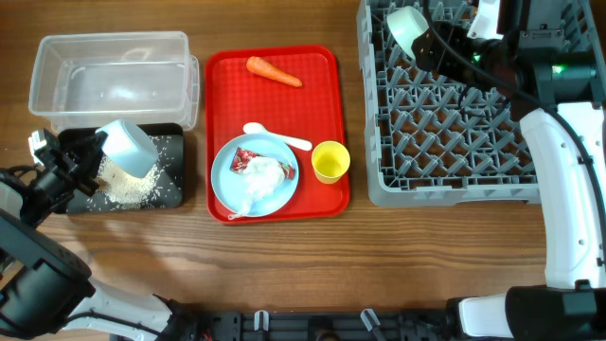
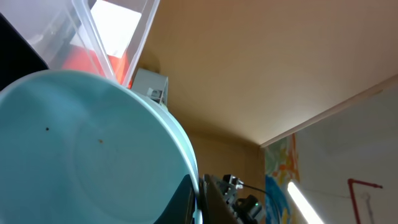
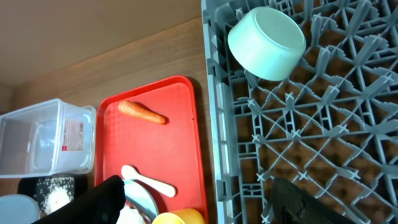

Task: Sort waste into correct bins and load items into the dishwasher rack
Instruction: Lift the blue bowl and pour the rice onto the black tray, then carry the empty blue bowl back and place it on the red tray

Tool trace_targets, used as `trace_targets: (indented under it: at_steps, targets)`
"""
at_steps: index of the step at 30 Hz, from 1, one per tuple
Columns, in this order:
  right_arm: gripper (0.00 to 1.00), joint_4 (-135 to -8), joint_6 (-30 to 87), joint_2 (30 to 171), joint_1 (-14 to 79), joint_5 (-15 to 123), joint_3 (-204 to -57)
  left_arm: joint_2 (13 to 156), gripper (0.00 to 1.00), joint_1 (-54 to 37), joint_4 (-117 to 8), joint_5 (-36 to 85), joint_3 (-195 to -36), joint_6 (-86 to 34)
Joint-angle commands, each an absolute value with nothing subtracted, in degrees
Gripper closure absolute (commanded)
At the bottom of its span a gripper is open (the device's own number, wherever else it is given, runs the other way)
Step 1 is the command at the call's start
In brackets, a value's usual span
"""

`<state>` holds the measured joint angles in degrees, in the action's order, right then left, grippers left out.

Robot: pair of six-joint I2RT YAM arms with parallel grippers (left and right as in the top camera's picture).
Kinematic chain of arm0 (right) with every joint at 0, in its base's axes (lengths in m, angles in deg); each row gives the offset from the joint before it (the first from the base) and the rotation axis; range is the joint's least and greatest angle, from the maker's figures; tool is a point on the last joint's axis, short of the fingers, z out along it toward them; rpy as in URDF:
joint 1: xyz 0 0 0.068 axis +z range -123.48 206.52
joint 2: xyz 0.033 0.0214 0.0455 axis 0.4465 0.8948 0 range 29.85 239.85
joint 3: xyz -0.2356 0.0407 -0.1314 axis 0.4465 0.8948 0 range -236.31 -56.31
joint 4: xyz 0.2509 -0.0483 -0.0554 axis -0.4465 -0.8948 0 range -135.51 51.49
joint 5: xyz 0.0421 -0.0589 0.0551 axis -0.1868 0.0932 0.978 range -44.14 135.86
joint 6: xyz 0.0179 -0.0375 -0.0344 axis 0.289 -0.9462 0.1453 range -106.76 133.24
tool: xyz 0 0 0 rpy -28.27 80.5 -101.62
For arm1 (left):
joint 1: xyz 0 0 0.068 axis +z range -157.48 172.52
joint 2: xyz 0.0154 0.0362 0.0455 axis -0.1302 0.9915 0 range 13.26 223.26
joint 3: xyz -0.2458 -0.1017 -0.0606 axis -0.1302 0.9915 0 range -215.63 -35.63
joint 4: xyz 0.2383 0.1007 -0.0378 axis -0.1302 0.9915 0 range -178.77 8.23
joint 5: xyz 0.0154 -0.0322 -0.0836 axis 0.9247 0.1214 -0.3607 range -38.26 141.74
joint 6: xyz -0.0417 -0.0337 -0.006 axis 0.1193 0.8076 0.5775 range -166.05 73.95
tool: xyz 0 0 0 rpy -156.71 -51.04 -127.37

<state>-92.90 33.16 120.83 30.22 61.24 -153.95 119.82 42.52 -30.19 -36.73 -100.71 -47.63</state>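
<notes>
My left gripper (image 1: 95,153) was clamped on a small pale blue bowl (image 1: 131,147). The bowl was tipped mouth-down over the shallow black rectangular tray (image 1: 176,199), where the loose white rice (image 1: 128,185) lay in a heap. The large grey plastic dishwasher rack (image 1: 454,192) lay well to the right of this bowl, across the flat red tray (image 1: 227,85), so I judged the right arm much nearer to it.

The right gripper (image 3: 199,198) hung over the rack's far left corner with fingers wide apart, holding nothing. A second pale bowl (image 3: 267,43) rested tilted on the pegs there. The clear rectangular plastic tub (image 1: 57,57) looked empty (I could not be fully sure through the plastic).

The red tray carried these things:
- an orange carrot (image 1: 274,72), its long axis running roughly left to right
- a white spoon (image 1: 279,137)
- a small yellow cup (image 1: 329,161)
- a round light-blue plate (image 1: 225,170) bearing the red-and-white wrapper (image 1: 244,161) and crumpled white tissue (image 1: 265,180)
</notes>
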Motion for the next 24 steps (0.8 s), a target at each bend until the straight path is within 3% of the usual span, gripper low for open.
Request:
trace_targets:
  at_steps: [1,8,14,20,24]
  targets:
    - [0.22,-92.2,31.6,121.4,30.6,60.7,-154.1,116.0,0.96,42.3,-30.0,-38.6,-100.6,-53.7]
    - [0.22,-91.8,31.4,121.4,30.6,60.7,-154.1,105.4,0.96,35.7,-32.8,-38.4,-101.6,-56.4]
    - [0.21,-91.9,31.3,121.4,30.6,60.7,-154.1,97.3,0.96,20.7,-45.3,-26.8,-103.9,-48.4]
    - [0.21,-92.0,31.4,121.4,30.8,60.7,-154.1,96.0,0.96,-1.4,-62.5,4.2,-103.9,-32.1]
    - [0.21,-91.7,31.3,121.4,30.9,60.7,-154.1,97.3,0.96,-17.5,-66.4,41.1,-103.9,-32.2]
